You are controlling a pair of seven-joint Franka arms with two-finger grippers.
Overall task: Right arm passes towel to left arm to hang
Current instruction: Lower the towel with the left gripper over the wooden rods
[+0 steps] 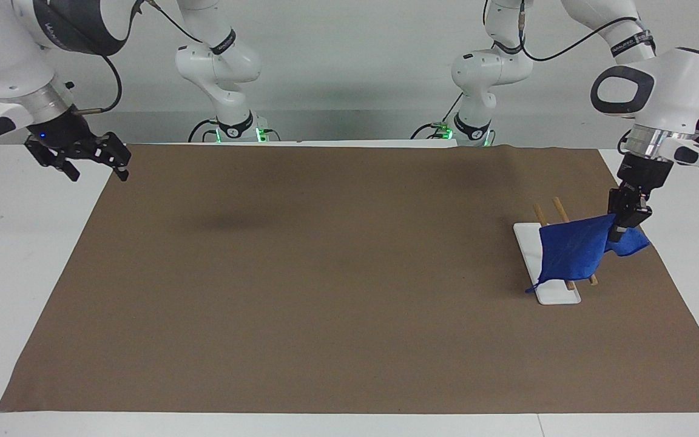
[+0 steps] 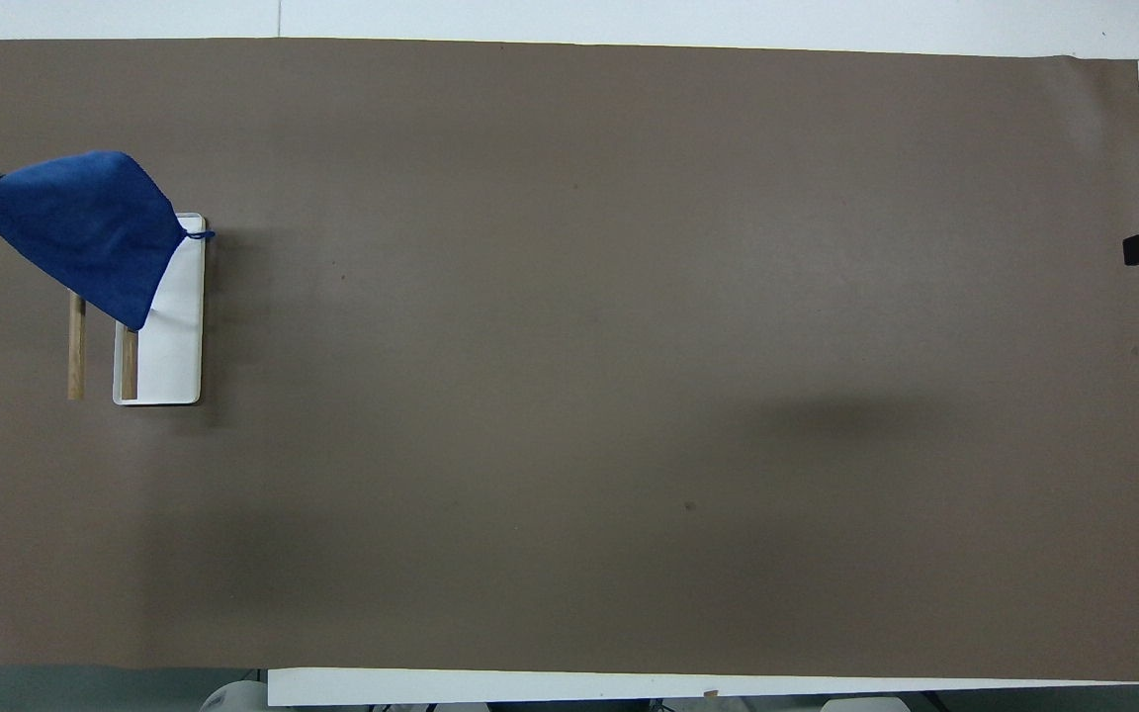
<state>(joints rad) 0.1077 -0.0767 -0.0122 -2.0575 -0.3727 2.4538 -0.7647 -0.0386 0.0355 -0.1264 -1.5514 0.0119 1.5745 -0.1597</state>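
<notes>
Over white rack (image 1: 545, 285), towel (image 1: 571, 249) pinched by left end effector (image 1: 622, 226)

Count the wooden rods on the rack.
2. Both rods lie side by side over the white base, at the left arm's end: one above it, one beside it, both partly under the towel.

High facing view, steep overhead view, both sharing the brown mat (image 1: 325, 273)

White table (image 1: 16, 255), brown mat (image 1: 337, 273) spread across its top, plain pale wall (image 1: 349, 67), even light
</notes>
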